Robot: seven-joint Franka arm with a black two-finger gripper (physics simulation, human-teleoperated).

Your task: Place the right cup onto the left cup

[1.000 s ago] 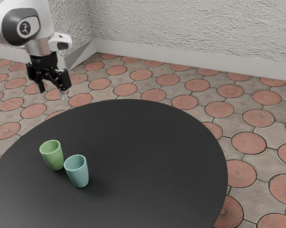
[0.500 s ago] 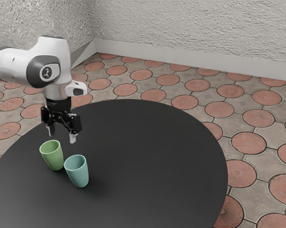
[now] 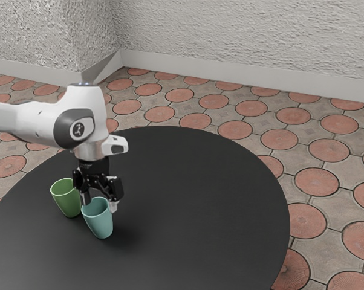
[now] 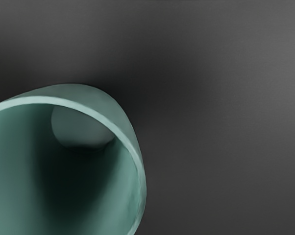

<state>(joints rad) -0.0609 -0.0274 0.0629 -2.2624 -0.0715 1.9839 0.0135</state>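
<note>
Teal cup (image 3: 99, 222) upright on the worktop (image 3: 194, 193), right under the hand (image 3: 100, 204). Hand wide, fingers down at cup's rim. Green cup (image 3: 65, 196) upright just beside teal one, nearer the worktop's edge at the exterior view's left.

Smooth matt teal cup (image 3: 98, 223), smooth green cup (image 3: 65, 203), low-sheen black tabletop (image 3: 200, 199); rough plaster-like wall (image 3: 248, 36)

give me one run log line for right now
pincer: open, at rim of teal handleless cup | teal cup: upright on round black table | green handleless cup: upright beside it | cups: not stacked
</note>
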